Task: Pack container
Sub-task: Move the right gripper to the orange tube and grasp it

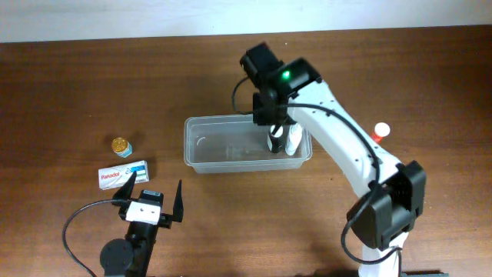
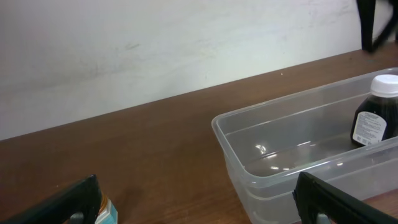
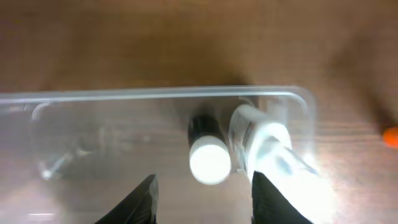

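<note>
Clear, shallow rectangular plastic tub (image 1: 215, 148) sits mid-table, w/ a dark white-capped bottle (image 3: 209, 155) upright at its right end and a white plastic bottle (image 3: 261, 134) just beside it. Right gripper (image 3: 208, 199) hangs above, fingers spread either side of the cap, gripping nothing. Left gripper (image 1: 155, 191) is spread too, near the white-and-blue Panadol carton (image 1: 123, 175). Risk: a finger clipping the cap on a sideways move could tip that bottle onto its neighbour (they stand close). Glare washes out the white bottle – can't tell if it leans on the tub wall.
</note>
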Tool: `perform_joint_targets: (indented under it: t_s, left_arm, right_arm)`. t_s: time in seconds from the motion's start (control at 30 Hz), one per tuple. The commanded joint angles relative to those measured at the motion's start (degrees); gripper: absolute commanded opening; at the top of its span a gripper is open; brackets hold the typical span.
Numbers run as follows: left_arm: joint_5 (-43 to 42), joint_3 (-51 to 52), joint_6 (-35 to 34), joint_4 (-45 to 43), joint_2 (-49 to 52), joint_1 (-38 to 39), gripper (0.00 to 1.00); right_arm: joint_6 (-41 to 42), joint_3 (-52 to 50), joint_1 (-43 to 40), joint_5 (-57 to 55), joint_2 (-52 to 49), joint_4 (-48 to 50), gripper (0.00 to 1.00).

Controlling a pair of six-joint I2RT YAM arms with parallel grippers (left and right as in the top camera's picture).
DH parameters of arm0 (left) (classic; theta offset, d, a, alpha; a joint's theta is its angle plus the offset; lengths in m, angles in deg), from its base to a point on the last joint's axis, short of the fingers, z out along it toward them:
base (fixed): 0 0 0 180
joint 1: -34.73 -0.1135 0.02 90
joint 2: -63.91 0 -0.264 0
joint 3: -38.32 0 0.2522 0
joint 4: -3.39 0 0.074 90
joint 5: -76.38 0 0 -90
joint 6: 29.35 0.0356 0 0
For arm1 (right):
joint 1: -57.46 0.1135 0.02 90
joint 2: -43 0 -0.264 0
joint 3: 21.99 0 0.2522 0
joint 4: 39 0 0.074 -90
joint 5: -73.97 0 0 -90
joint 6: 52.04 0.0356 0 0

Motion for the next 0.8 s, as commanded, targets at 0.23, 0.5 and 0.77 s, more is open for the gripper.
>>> perform_joint_targets:
  t_s: [0.23,0.5,0.77]
  left_arm:
    - [0.24,0.2,-0.5,0.22,-0.55,-0.28,0.99]
    - [0.24,0.2,-0.52,0.24,-0.55,-0.28,0.99]
    - [0.24,0.2,-0.5,0.24,-0.55,-0.28,0.99]
  right_arm:
    - [-5.73,32.0,-6.82,-1.07,1.77,-22.49,0.65]
    - [-8.44,28.2,-24.61,8.66,8.79,-22.49,0.68]
    - [-12.5,12.98,-35.95,9.49,9.64,-22.49,0.68]
